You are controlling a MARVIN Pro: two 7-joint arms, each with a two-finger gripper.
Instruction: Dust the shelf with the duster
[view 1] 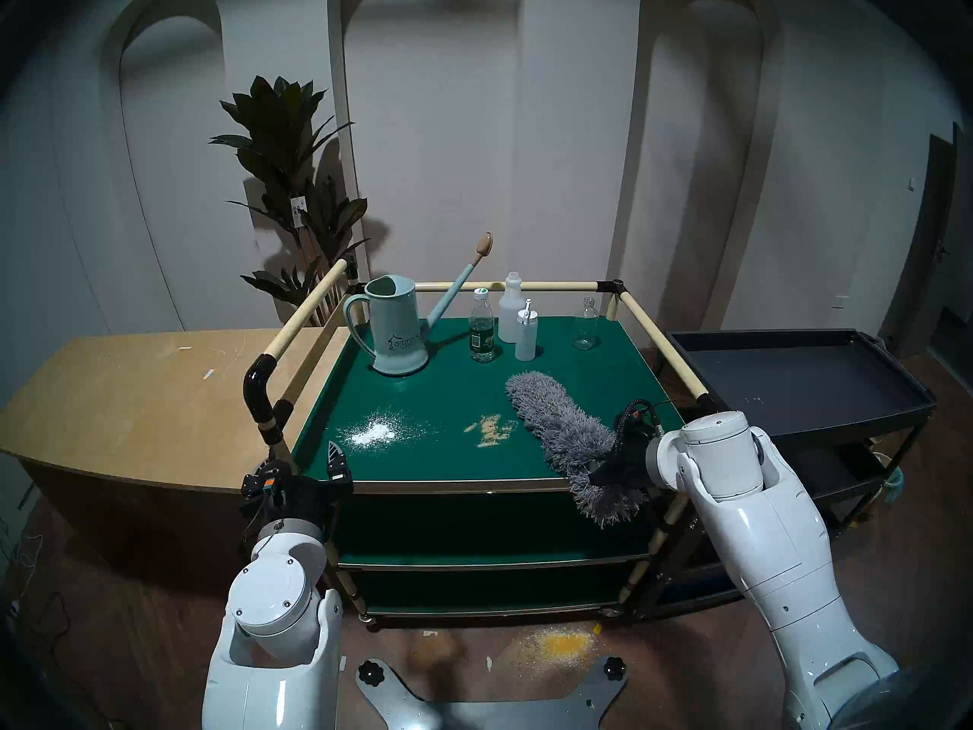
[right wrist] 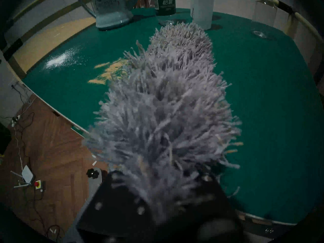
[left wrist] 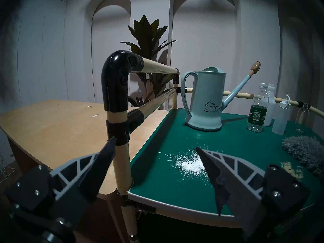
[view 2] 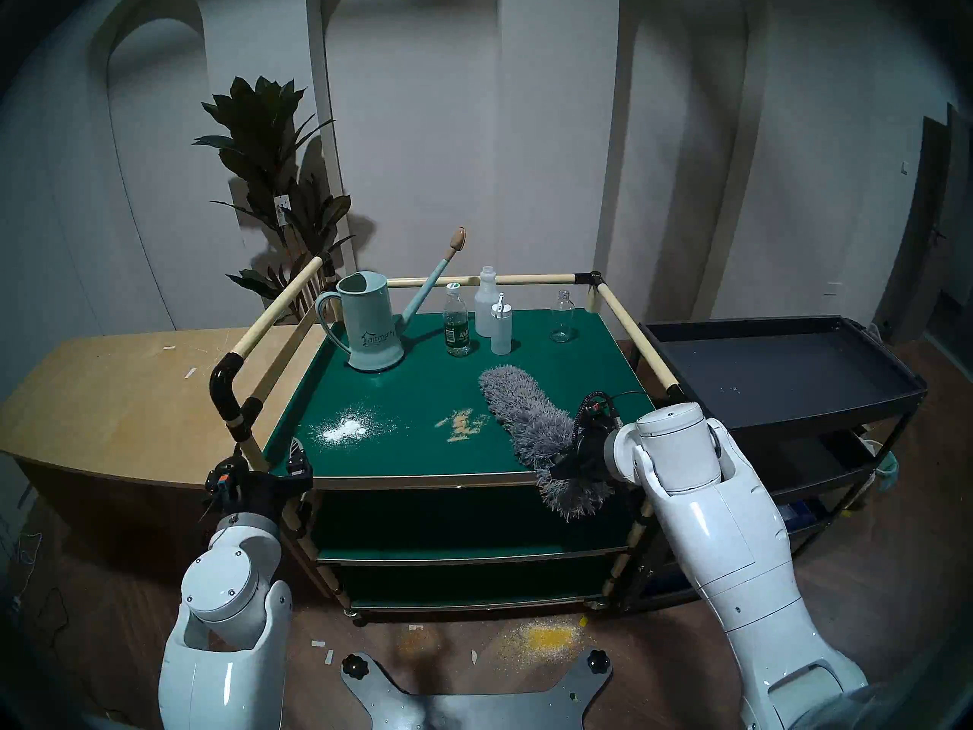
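The shelf is a three-tier cart with dark green boards and cream rails. The grey fluffy duster lies slanted on the right of its top board, its near end hanging over the front edge. My right gripper is shut on that near end; in the right wrist view its fingers are buried in the duster strands. White powder and tan crumbs lie left of the duster head. My left gripper stands open at the front-left corner, one finger on each side of the cream post.
A pale blue watering can, a water bottle, two white bottles and a glass bottle stand along the back of the top board. A black tray cart is on the right, a wooden cabinet and a plant on the left.
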